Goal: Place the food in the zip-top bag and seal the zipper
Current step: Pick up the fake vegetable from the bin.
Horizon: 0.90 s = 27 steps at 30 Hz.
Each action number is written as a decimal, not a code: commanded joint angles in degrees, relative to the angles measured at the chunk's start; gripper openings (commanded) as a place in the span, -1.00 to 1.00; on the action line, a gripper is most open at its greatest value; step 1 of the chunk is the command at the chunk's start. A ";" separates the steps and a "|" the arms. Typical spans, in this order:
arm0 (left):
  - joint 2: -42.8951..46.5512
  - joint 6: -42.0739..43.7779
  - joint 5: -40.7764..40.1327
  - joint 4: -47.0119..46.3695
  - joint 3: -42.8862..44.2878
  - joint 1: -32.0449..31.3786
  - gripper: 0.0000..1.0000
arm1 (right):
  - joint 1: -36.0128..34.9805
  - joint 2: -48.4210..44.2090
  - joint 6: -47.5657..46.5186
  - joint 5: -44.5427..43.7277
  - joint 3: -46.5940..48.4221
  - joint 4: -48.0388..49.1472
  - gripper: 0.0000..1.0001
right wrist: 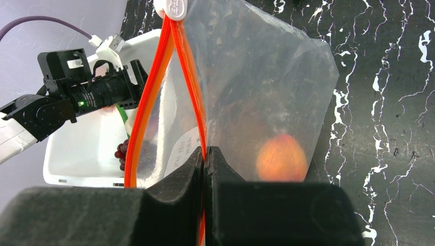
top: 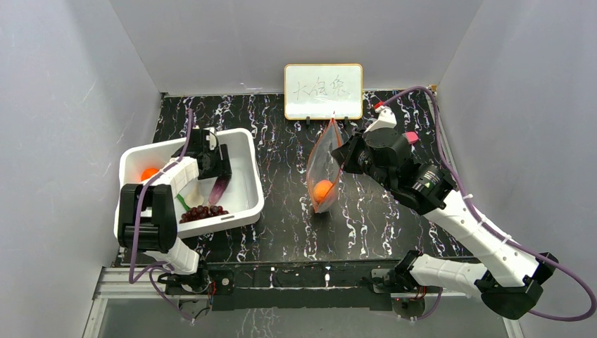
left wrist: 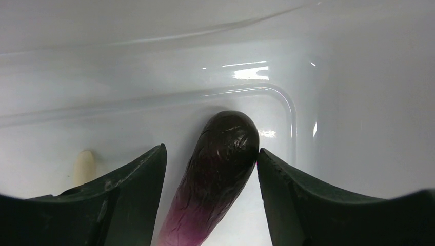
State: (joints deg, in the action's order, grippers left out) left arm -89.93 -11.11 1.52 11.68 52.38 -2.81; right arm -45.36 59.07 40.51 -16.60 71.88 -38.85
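We find a black, white-veined worktop (top: 366, 218) enclosed by plain grey walls on three sides. A whiteboard (top: 323, 91) with handwriting stands upright at the far edge. A white bin (top: 255, 172) sits at the left edge. The zip-top bag (top: 324, 155) hangs upright near the middle of the worktop, towards the far edge, with its bottom clear of the surface.

The top view shows the bin's contents: an orange fruit (top: 148, 173), a grape bunch (top: 203, 212) at its near wall, a green piece (top: 181, 201) and the eggplant (top: 219, 189). It also shows a second orange fruit (top: 323, 190) low inside the bag. Only the left wrist view shows the eggplant's glossy dark tip lying on the bin floor near a rounded corner, and a whitish piece (left wrist: 84, 166) beside it. Only the right wrist view shows the zipper (right wrist: 149, 92) parted into two red-orange strips, so the mouth is unsealed, with a white slider at the far end.

The left arm is folded over the bin, its tool (left wrist: 211, 151) pointing down. The jaws are parted on either side of the eggplant, with a clear gap at one finger. The right arm reaches in from the right edge, its tool (right wrist: 205, 151) clamped tight on one zipper strip, holding the bag up.
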 commanded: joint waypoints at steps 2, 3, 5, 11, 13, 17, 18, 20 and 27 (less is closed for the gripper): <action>-0.27 -0.75 0.66 2.22 0.32 -1.63 0.25 | -0.33 -0.93 -0.52 -1.16 2.07 2.98 -1.00; -0.17 -0.87 0.18 2.47 0.22 -2.01 0.25 | -0.34 -0.81 -0.52 -1.10 2.12 3.03 -1.00; -0.31 -1.02 -0.56 2.92 0.24 -2.45 0.23 | -0.26 -0.71 -0.55 -1.11 2.07 3.20 -1.00; 0.03 -1.70 -2.24 4.70 1.09 -2.86 -0.08 | -0.29 -0.53 -0.75 -0.97 2.12 3.21 -1.00; 0.79 -2.14 -3.25 5.36 1.31 -2.90 -0.21 | -0.30 -0.73 -0.70 -1.08 1.99 3.08 -1.00; 3.69 -3.63 -4.76 6.28 1.34 -2.93 -0.37 | -0.34 -0.91 -0.62 -1.11 1.49 2.86 -1.00; 4.48 -3.99 -4.78 6.44 1.32 -2.91 -0.40 | -0.38 -0.82 -0.61 -1.19 1.51 2.76 -1.00; 5.77 -4.68 -4.74 7.20 1.45 -2.90 -0.42 | -0.33 -0.65 -0.64 -1.11 1.56 2.73 -1.00; 10.95 -6.60 -4.31 10.42 2.22 -2.90 -0.45 | -0.34 0.10 -0.22 -0.78 0.74 2.46 -1.00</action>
State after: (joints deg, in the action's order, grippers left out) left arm -83.70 -15.73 -2.46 18.46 52.51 -5.50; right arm -45.36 59.20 40.53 -16.60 71.88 -38.87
